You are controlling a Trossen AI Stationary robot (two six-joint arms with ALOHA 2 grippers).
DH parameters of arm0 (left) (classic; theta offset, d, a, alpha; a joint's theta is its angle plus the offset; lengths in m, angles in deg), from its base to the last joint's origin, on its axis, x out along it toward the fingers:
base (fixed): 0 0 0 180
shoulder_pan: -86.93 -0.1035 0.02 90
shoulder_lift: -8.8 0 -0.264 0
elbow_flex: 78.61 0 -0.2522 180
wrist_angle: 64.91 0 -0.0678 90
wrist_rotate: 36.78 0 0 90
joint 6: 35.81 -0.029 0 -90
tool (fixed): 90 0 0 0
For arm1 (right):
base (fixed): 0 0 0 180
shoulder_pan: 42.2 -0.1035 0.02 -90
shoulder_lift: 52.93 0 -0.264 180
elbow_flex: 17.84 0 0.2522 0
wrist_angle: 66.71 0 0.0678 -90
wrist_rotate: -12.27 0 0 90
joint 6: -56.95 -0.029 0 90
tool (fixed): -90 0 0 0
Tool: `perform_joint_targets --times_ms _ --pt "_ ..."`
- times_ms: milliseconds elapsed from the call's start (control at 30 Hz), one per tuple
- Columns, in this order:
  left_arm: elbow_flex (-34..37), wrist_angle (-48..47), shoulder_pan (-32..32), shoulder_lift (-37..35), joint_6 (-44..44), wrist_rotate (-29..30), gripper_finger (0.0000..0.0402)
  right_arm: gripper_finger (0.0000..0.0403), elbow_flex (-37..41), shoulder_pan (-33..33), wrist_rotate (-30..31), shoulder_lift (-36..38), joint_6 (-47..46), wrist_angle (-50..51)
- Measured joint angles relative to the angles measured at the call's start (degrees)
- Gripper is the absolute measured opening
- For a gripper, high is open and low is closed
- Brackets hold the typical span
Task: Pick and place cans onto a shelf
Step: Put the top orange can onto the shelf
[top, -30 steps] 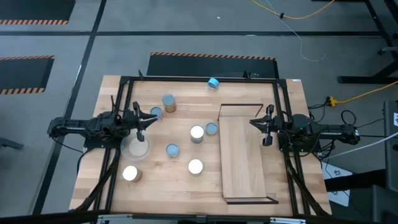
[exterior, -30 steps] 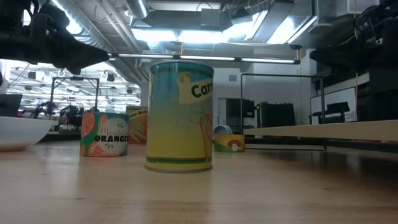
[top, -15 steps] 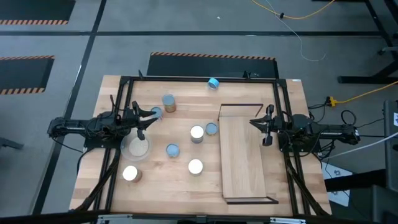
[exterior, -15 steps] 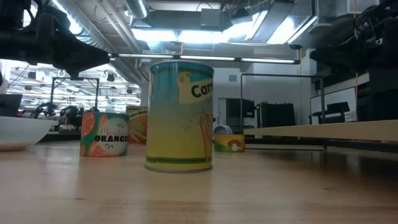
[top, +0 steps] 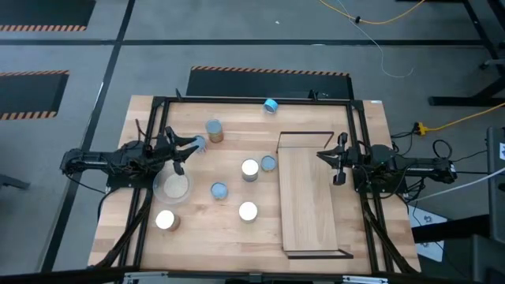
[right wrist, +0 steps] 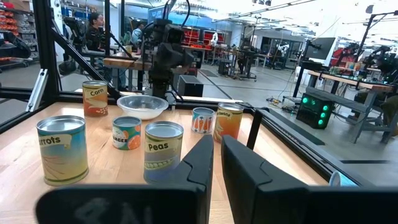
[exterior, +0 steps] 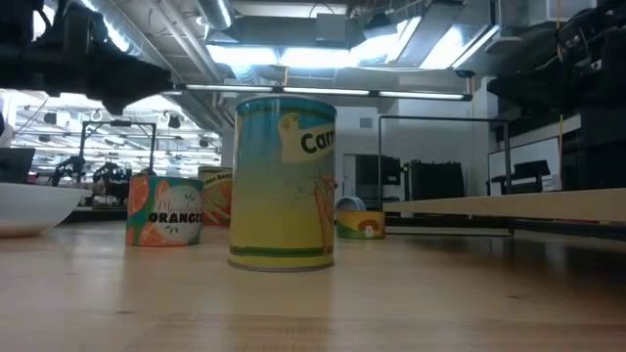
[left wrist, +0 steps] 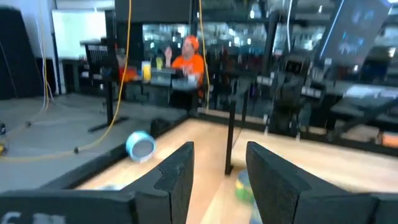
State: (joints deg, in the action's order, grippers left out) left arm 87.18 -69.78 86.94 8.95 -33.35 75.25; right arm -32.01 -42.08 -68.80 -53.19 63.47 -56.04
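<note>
Several cans stand on the wooden table between my arms: one with tan sides, a small one just ahead of my left gripper, two side by side, and others nearer. A blue can lies on its side at the far edge. The pale shelf is held up above the table on a black wire frame at the right with nothing on it. My left gripper hovers open at the left, holding nothing. My right gripper hovers shut over the shelf's far right part, holding nothing.
A clear round dish sits on the table under my left gripper. A black frame runs around the work area. In the low view a tall yellow and blue can stands in front. A person in orange is in the room beyond.
My left gripper has swung at the wrist a little toward the table's far edge and tipped slightly upward, while its arm stayed in place. The cans and my right arm have kept still.
</note>
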Motion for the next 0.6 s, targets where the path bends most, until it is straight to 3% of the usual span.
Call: perform_joint_targets --times_ms 367,600 --pt "0.0 16.45 0.01 0.01 -9.24 -0.08 0.0141 0.0039 0.0 0.0 0.04 0.0 0.0 -0.04" --pt "0.0 17.74 0.02 0.01 -10.51 -0.72 0.0141 0.0039 0.0 0.0 0.04 0.01 0.0 -0.04"
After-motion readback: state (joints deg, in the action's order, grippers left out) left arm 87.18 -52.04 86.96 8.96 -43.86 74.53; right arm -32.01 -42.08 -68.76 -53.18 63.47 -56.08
